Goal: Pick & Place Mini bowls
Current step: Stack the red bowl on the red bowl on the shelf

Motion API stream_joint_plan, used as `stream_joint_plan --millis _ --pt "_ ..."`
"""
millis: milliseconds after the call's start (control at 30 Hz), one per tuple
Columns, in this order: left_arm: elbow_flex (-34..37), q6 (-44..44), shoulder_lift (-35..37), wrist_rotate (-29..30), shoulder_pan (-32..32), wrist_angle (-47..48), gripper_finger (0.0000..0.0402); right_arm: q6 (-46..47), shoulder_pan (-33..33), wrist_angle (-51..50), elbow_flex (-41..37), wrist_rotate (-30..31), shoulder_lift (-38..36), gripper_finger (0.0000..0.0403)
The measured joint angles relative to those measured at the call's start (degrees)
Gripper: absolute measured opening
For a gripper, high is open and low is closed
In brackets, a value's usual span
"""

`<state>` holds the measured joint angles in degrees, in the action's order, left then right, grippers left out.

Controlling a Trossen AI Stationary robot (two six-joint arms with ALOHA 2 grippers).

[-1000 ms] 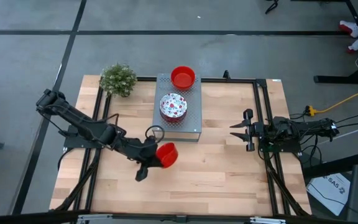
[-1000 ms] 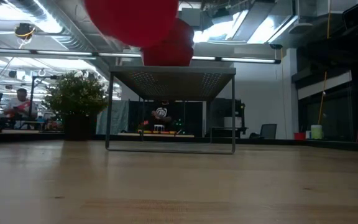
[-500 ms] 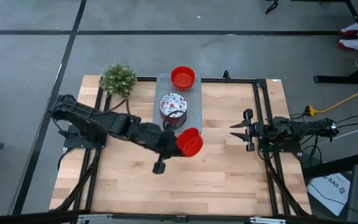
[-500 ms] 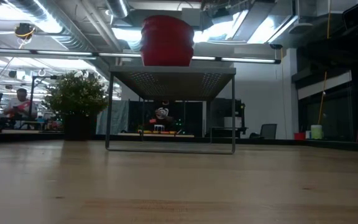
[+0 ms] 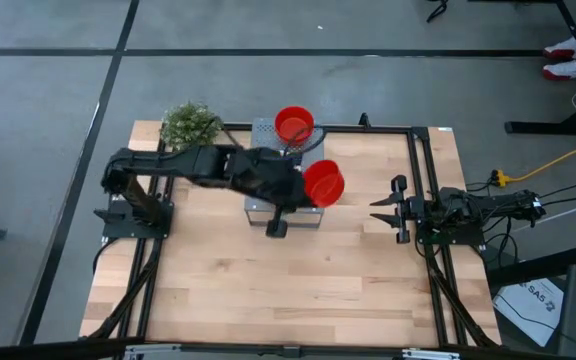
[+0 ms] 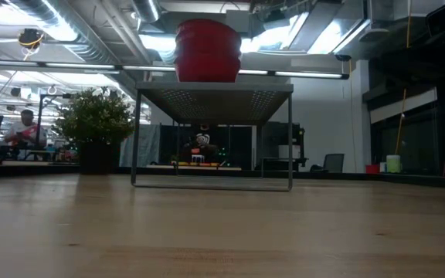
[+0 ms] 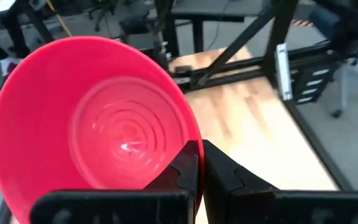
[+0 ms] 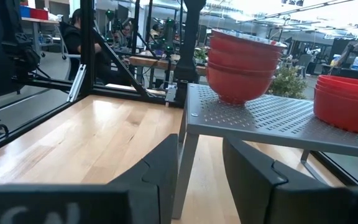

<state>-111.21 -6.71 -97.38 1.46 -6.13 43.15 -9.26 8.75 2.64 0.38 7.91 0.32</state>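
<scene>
Swung from the table's near side up over the box (image 5: 313, 212), left gripper (image 5: 303, 188) still clamped on a red bowl (image 5: 324, 184), nearly ready to stack; right gripper (image 5: 386, 209) parked, fingers apart, empty.

table: pale wooden top (image 5: 348, 280), framed by black rails | box: grey perforated metal box (image 6: 215, 94) stood at the far middle of the table, on thin legs | plant: small green bushy plant (image 5: 188, 124) placed at the far left corner, near the box | background: seated person (image 6: 23, 130) seen beyond the table
</scene>
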Motion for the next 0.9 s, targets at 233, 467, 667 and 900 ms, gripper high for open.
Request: stream_joint_plan --millis 233,467,667,900 --pt "-3.57 -4.16 -1.5 -0.54 6.05 2.15 0.0003 0.0 0.01 0.02 0.0 0.0 0.0 0.0127" --pt "-3.57 -6.83 -1.58 1.09 12.56 2.29 0.0003 0.0 0.0 0.0 0.01 -0.01 0.0 0.0127" --pt "-3.6 -8.73 -1.65 3.97 19.44 5.36 0.0003 0.0 0.0 0.0 0.0 -0.03 0.0 0.0127" --pt "-3.61 -12.36 -4.81 4.53 26.02 10.58 0.0003 0.0 0.0 -0.07 0.01 -0.02 -0.01 0.0127"
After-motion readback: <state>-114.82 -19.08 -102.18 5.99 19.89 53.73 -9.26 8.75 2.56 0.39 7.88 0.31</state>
